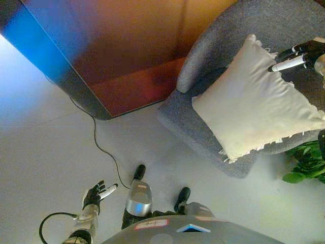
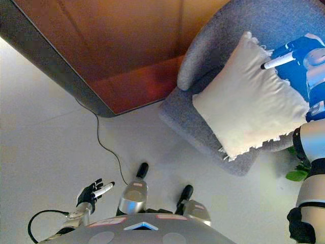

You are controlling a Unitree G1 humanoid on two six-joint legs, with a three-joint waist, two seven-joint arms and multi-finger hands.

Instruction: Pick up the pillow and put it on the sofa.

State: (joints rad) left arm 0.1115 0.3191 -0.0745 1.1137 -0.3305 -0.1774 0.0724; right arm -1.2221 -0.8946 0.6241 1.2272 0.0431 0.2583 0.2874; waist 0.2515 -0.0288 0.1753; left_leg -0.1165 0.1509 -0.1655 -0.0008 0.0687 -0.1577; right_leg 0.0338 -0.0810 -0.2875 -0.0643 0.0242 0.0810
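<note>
The pillow point(image 1: 254, 99) lies on the grey sofa point(image 1: 213, 51), leaning across the seat cushion with one fringed corner just short of the front edge. So the job looks as good as done! The right hand point(image 1: 297, 57) hovers at the pillow's upper corner, fingers half open, touching or just above the fabric and gripping nothing. The left hand point(image 1: 96, 194) hangs low over the floor, fingers relaxed and spread, empty. What's left, by my reckoning: pull that right arm clear, maybe nudge the pillow further back.
</note>
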